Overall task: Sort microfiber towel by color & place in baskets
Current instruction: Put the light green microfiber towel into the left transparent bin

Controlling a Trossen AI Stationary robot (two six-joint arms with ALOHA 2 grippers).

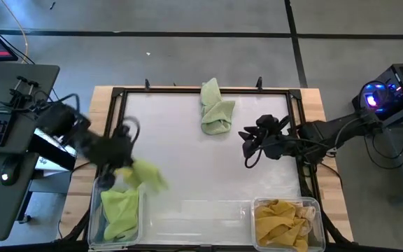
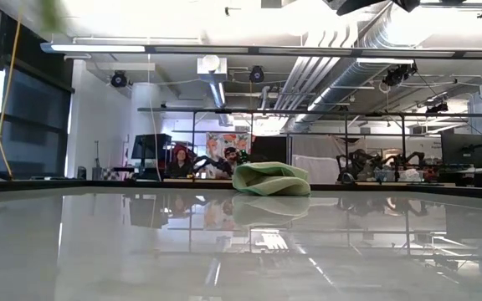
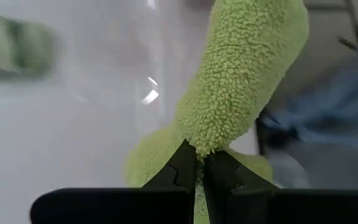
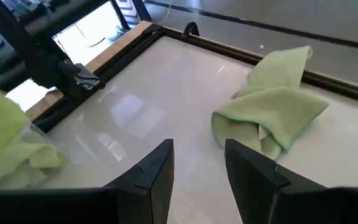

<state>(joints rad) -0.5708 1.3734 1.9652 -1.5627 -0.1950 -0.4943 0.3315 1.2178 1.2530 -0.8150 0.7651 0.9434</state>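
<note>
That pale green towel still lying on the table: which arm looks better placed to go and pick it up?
Probably the right. Its pincer is open, empty, and close beside the pale green towel. The left pincer is busy, shut on a brighter green towel by the left basket.

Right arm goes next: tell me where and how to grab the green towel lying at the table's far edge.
Take the light green towel by its raised, folded hump, coming straight down from above. It lies bunched and right up against the far frame, and the open right gripper hovers beside it.
</note>
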